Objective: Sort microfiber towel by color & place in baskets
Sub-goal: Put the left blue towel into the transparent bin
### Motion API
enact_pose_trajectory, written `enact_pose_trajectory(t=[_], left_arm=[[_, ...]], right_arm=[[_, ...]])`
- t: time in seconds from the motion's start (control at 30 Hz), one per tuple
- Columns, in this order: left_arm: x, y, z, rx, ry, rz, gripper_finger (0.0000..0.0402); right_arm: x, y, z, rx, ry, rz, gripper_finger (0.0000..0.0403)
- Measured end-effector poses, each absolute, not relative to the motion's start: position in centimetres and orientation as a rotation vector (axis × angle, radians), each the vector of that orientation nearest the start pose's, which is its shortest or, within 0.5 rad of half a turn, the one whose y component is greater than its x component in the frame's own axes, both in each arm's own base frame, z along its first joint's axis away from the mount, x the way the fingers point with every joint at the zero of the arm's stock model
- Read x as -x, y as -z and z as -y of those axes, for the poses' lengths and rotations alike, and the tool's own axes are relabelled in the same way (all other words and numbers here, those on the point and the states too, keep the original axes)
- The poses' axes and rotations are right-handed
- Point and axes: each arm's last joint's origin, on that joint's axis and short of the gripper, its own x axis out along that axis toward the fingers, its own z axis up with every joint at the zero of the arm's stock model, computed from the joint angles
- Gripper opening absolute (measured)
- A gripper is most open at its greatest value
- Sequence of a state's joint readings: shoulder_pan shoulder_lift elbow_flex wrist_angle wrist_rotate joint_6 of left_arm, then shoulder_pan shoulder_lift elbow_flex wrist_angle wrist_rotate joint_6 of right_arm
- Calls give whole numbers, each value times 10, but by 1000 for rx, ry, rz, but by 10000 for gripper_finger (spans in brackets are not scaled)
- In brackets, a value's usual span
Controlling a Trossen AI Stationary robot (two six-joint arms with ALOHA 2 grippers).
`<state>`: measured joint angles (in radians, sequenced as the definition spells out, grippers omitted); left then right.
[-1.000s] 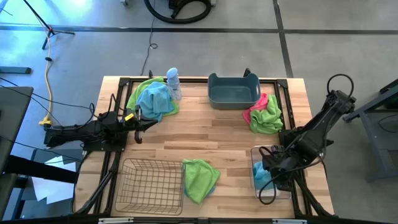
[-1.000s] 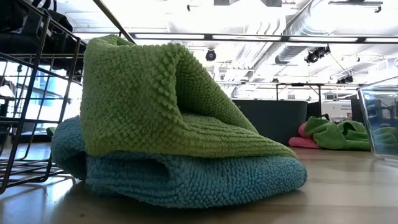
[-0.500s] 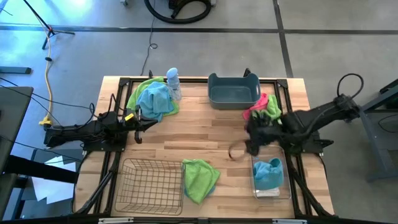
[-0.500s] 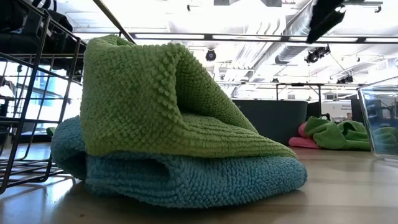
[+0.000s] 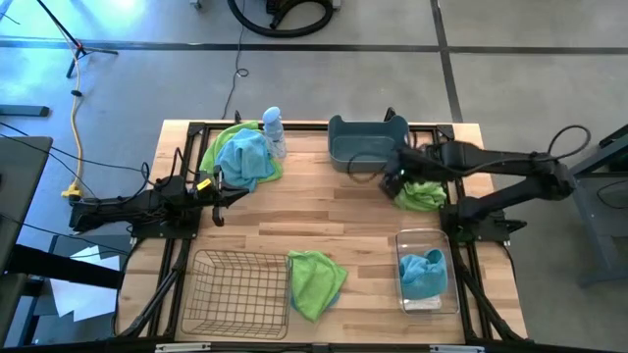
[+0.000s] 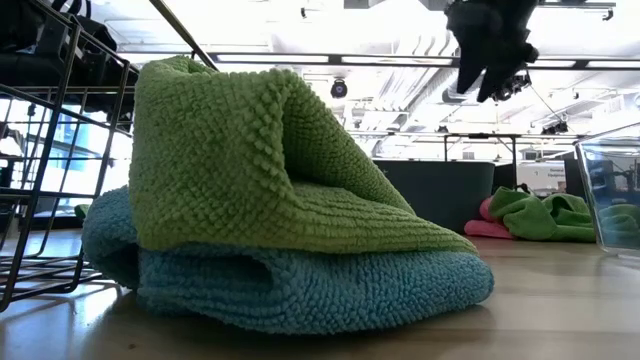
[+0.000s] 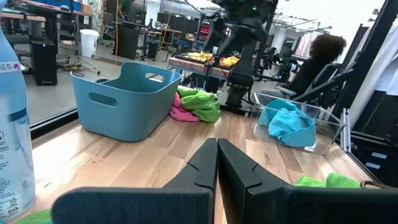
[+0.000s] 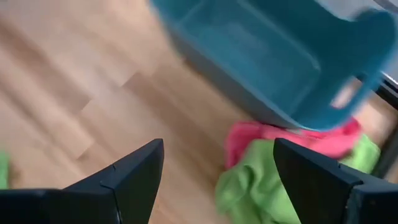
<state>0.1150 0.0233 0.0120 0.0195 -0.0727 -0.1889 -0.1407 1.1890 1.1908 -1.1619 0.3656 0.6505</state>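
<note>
Swinging away from the clear bin (image 5: 428, 281) since a second ago, the right gripper (image 5: 390, 173) now hangs above the table (image 5: 324, 211) at the far right, fingers wide apart and empty, over the near right corner of the blue tub (image 5: 368, 141) and just left of the green towel (image 5: 420, 193) lying on a pink one (image 7: 180, 111). A blue towel (image 5: 424, 271) sits in the clear bin. Left gripper (image 5: 224, 196) waits at the left side, fingers pressed together. Far left, a blue towel on green (image 5: 240, 155) lies beside a bottle (image 5: 274, 132) whose label is too cut off to read. At the near edge, a green-over-blue towel pile (image 5: 316, 281) lies just right of the wire basket (image 5: 237, 291).
</note>
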Motion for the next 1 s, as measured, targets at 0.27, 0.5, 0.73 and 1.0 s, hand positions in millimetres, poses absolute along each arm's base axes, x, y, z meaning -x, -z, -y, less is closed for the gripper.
enact_pose_trajectory(t=[0.27,0.5,0.73,1.0], left_arm=[[-97,-168,-13,188,-187,26,0],[-97,-168,-13,188,-186,26,0],[-97,-168,-13,188,-187,26,0],[-97,-168,-13,188,-187,26,0]], right_arm=[[-157,-342,78,-560,1012,-823,297],[-136,-350,89,-667,1041,-755,297],[-136,-349,90,-683,1005,-765,297],[-136,-349,89,-698,996,-777,297]])
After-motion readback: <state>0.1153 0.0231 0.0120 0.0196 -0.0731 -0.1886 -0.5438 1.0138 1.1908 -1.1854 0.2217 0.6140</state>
